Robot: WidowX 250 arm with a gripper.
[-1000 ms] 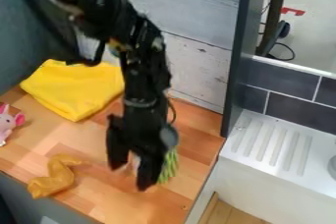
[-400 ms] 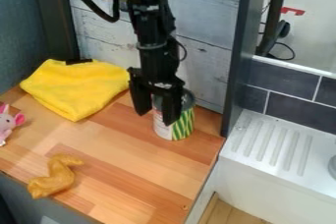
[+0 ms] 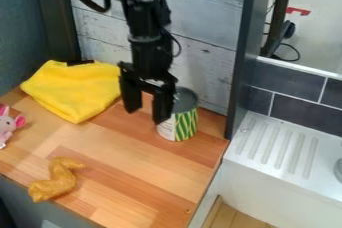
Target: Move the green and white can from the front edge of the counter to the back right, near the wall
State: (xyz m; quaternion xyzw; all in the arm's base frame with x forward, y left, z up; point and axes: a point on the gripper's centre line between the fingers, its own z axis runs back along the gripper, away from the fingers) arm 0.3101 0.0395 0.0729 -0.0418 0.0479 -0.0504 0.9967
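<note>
Two jaws of the gripper (image 3: 145, 116) stand well apart, empty, near the can (image 3: 186, 124), which sits upright on the counter (image 3: 133, 154) by the wall (image 3: 207, 79).

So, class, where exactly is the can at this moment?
In the camera view, the can stands near the picture's middle, on the wooden counter, just right of the gripper and in front of the plank wall.

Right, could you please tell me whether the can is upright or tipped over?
Upright: the can shows its round grey end on top, its base on the counter.
</note>
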